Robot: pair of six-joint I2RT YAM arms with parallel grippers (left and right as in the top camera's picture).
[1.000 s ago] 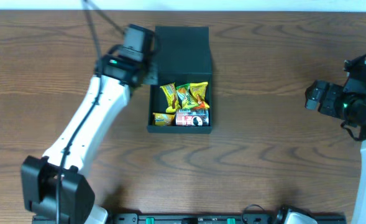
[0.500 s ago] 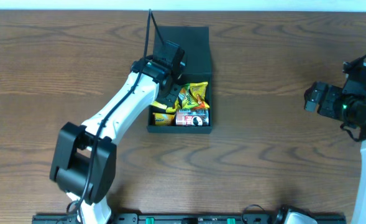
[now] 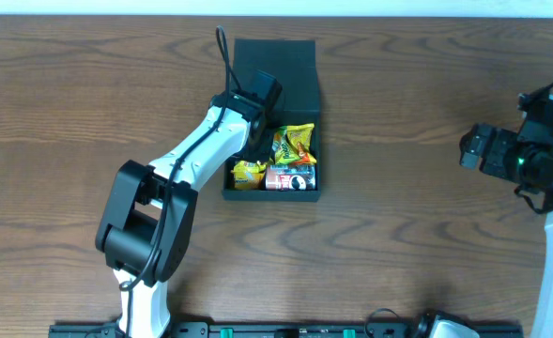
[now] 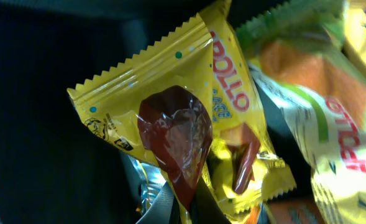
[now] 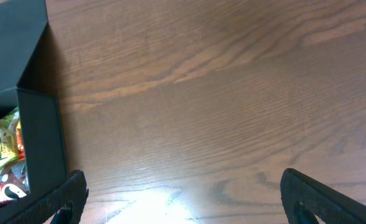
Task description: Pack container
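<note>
Presently the container (image 3: 272, 195) sits on the wooden table (image 3: 426, 235) with its flap lid (image 3: 285, 66) folded back flat on the far side, leaving the interior open from above. Contents fill the container from the near wall almost to the far wall. A red can (image 3: 290, 179) lies on its side against the near wall. A small yellow packet (image 3: 246, 172) lies just beside the can, toward the container's left wall. A green and orange packet (image 3: 293, 141) lies behind the can. A narrow strip at the far end of the interior shows bare dark card.

The left arm reaches over the container's left wall, its wrist above the left part of the interior. The left gripper (image 4: 179, 208) is down among the contents. In the left wrist view a yellow packet (image 4: 170, 118) with a dark brown picture on it fills the frame directly ahead of the fingers (image 4: 155, 208), beside the green and orange packet. Only the fingertips show at the bottom edge, close together at the packet's lower end. Whether they pinch the packet I cannot tell.

The right gripper (image 5: 183, 190) hangs over bare table well to the right of the container, its jaws spread wide with nothing between them. The container's right wall shows at the left edge of the right wrist view.
</note>
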